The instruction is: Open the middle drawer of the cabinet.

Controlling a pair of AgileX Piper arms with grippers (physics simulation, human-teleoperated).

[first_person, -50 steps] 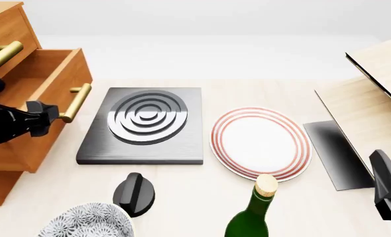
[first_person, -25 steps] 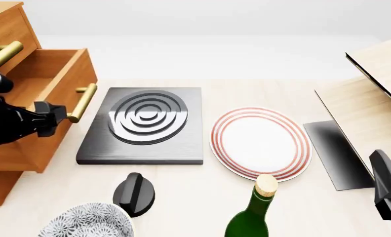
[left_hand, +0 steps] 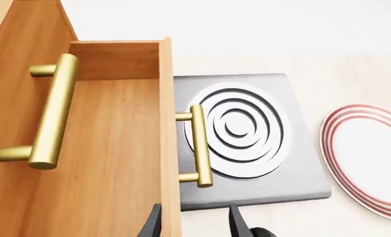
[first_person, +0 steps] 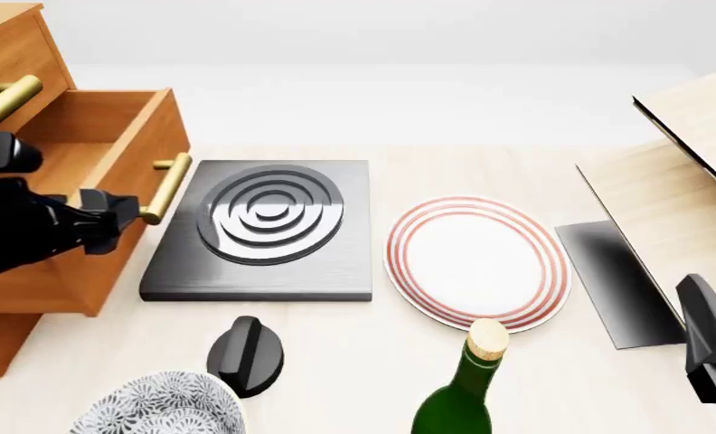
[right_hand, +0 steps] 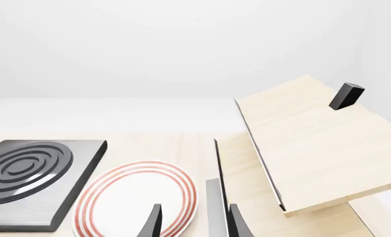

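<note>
On the pale wooden table [first_person: 371, 362], the middle drawer [first_person: 87, 181] is standing pulled out of the cabinet [first_person: 8, 54], overhanging the ribbed metal slab [first_person: 261, 231]. The left gripper [first_person: 123, 212] is sitting by the brass handle [first_person: 165, 188] with fingers parted, gripping nothing; any further pull should be running straight along the drawer's slide. The right gripper [right_hand: 189, 222], fingers apart and empty, is idling near the plate [first_person: 479, 262].

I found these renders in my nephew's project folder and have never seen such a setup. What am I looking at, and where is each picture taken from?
It is a simulated table with two robot arms. The front view looks down over the arms; each other picture comes from a camera behind one gripper.

The left gripper is beside the brass handle of the middle drawer, which stands pulled out of the cabinet; whether the gripper grips the handle I cannot tell. The right gripper is open, holding nothing.

On the table lie a grey hob plate, a red-rimmed plate, a green bottle, a black knob, a patterned bowl and a pale wooden box.
</note>
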